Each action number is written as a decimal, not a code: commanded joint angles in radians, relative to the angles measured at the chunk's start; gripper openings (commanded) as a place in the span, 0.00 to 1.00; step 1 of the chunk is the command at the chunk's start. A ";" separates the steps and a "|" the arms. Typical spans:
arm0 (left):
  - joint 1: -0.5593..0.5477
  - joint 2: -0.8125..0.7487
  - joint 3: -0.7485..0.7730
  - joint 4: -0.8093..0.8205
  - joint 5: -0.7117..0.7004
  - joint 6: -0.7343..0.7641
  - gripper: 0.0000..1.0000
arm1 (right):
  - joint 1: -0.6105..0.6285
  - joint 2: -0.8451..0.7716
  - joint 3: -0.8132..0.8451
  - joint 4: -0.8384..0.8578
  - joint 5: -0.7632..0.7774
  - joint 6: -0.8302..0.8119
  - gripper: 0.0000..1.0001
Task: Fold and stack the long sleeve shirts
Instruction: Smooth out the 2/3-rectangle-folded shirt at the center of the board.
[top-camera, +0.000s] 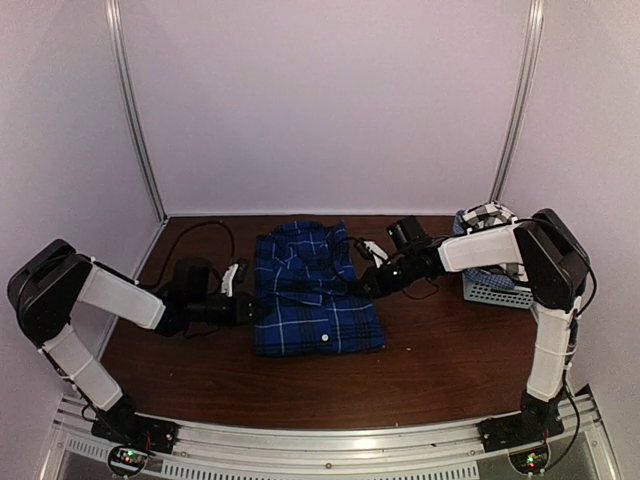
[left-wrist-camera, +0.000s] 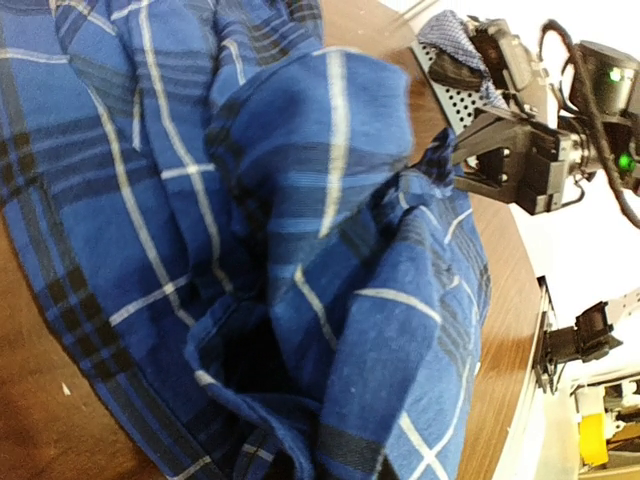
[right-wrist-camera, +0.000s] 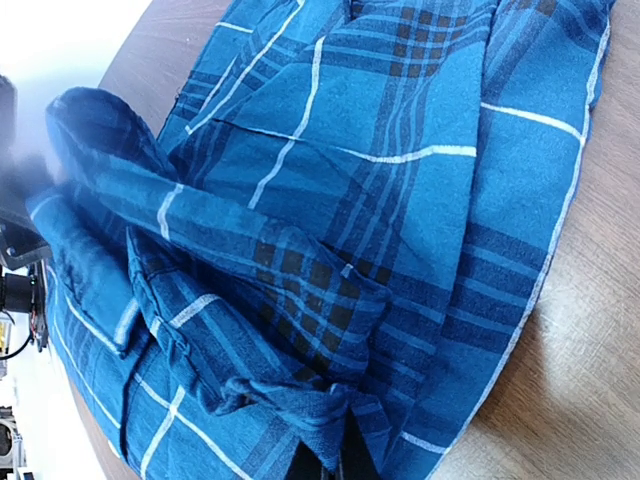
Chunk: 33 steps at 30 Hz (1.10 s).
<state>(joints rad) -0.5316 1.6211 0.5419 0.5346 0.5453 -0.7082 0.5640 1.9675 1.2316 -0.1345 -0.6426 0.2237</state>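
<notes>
Step in hand, as I read it: both arms take opposite side edges of the blue shirt (top-camera: 315, 290) for a fold. The blue shirt lies mid-table (top-camera: 430, 370), collar to the far side, already roughly a rectangle. The checked shirt (top-camera: 487, 215) sits in the basket (top-camera: 500, 293) at far right, well apart and untouched.

The right gripper (top-camera: 368, 283) is closed tight on a small pinch of the blue shirt's right edge. Its wrist view shows cloth gathered into the dark fingertips at the bottom of the frame. The left gripper (top-camera: 247, 305) is at the shirt's left edge with cloth bunched right against its camera. Its own fingers are hidden, so I cannot tell if it is closed or has any cloth (it probably touches the fabric, but the view is too crowded).

To do it well:
- Put both pinches level with each other along the shirt and catch every layer, not just the top one.
- Lift together, only enough to clear the table.
- Carry evenly so the crease runs straight.
- Don't pull the hands apart, since that would drag or open the shirt.
- The right pinch looks thin and could slip.

Pose: both arms reach in low from the sides, forearms near level with the table, grippers facing each other across the shirt. The left elbow is bent out at the left edge. The right elbow is raised, beside the basket.
</notes>
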 joint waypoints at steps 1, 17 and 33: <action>0.006 -0.089 0.013 0.056 -0.021 0.027 0.04 | 0.007 -0.027 0.034 -0.024 0.002 -0.021 0.00; 0.005 -0.194 0.029 -0.145 -0.254 0.090 0.00 | 0.007 -0.001 0.162 -0.030 0.025 0.011 0.01; 0.005 0.092 0.112 -0.187 -0.326 0.062 0.47 | 0.005 0.126 0.168 -0.032 0.247 0.029 0.43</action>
<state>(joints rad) -0.5316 1.7103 0.6426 0.3462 0.2638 -0.6445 0.5652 2.1254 1.4147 -0.1726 -0.5022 0.2501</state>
